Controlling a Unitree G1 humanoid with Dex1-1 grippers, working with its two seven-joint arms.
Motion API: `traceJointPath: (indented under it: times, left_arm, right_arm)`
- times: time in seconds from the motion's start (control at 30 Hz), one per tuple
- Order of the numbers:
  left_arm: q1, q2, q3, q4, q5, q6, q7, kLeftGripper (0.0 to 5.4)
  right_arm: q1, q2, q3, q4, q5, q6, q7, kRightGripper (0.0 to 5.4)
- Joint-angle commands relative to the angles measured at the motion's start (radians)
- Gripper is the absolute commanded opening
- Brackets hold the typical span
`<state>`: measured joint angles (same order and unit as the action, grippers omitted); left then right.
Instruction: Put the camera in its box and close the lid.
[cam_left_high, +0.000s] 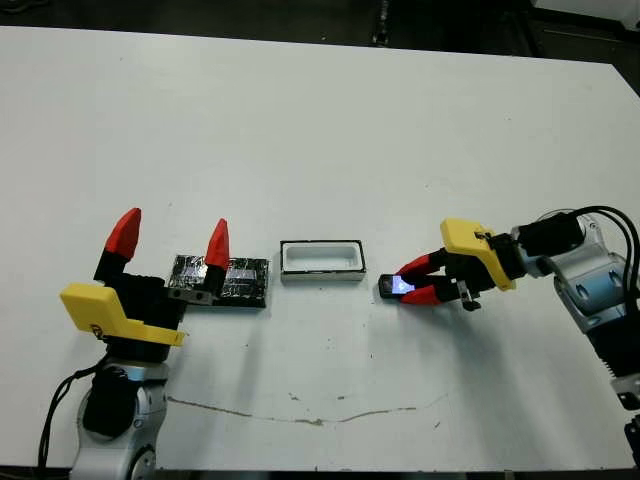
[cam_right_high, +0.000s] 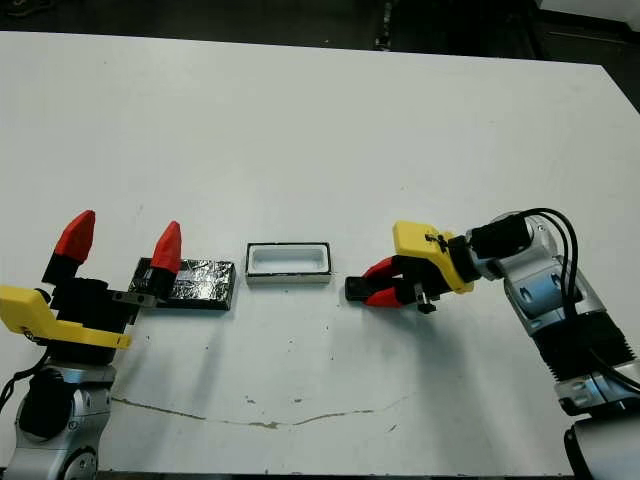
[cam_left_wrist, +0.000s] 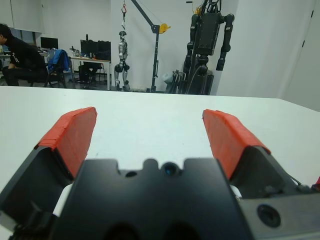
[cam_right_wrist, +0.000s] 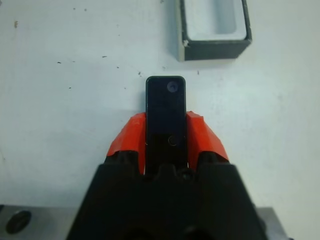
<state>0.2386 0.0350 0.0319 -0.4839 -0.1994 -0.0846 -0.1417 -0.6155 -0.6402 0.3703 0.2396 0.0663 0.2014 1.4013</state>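
The white table (cam_left_high: 320, 120) was wide and mostly bare, with small dark specks and one thin brownish line near its front edge. Beyond it, a large room held desks, one seated person (cam_left_wrist: 17, 57) and two humanoid robots on stands. On the table there were three things: one lid (cam_left_high: 240, 280), one box (cam_left_high: 321, 259), and one camera (cam_right_wrist: 165, 112). The box stood open between the lid and the camera. The right gripper (cam_right_wrist: 165, 137) had its two fingers closed on the camera's sides, just beside the box. The left gripper (cam_left_high: 170, 240) stood near the lid, fingers spread wide, holding nothing.
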Motion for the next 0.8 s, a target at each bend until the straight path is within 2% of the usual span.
traceJointPath:
  times: [0.03, 0.13, 0.2, 0.27, 0.5, 0.57, 0.63, 0.7, 0.8]
  left_arm:
    - [0.011, 0.001, 0.001, 0.005, 0.004, -0.001, 0.005, 5.40]
    - [0.013, 0.000, 0.003, 0.006, -0.009, -0.003, -0.001, 5.40]
    - [0.013, -0.001, 0.002, 0.004, -0.015, -0.002, -0.002, 5.40]
    - [0.016, -0.002, -0.001, -0.002, -0.012, 0.004, 0.002, 5.40]
    - [0.018, -0.004, -0.007, 0.009, -0.013, -0.012, -0.002, 5.40]
    - [0.023, -0.002, -0.009, 0.004, 0.003, -0.012, 0.005, 5.40]
    - [0.026, -0.003, -0.010, 0.002, 0.006, -0.011, 0.009, 5.40]
    - [0.028, -0.003, -0.009, 0.005, 0.003, -0.016, 0.005, 5.40]
    - [0.026, -0.005, -0.008, 0.008, -0.009, -0.012, 0.004, 5.40]
  right_arm:
    - [-0.039, -0.014, -0.024, 0.003, 0.025, 0.051, 0.028, 1.65]
    - [-0.085, 0.004, -0.048, -0.005, 0.071, 0.126, 0.047, 1.65]
    - [-0.129, 0.022, -0.053, 0.013, 0.105, 0.150, 0.084, 1.65]
    - [-0.177, 0.032, -0.040, 0.020, 0.104, 0.180, 0.096, 1.65]
    - [-0.298, 0.138, -0.040, 0.110, 0.111, 0.127, 0.101, 1.65]
    - [-0.322, 0.191, -0.042, 0.171, 0.133, 0.146, 0.115, 1.65]
    - [-0.335, 0.240, -0.046, 0.223, 0.147, 0.118, 0.125, 1.65]
    - [-0.348, 0.284, -0.042, 0.263, 0.143, 0.106, 0.116, 1.65]
    - [-0.364, 0.334, -0.015, 0.292, 0.112, 0.132, 0.092, 1.65]
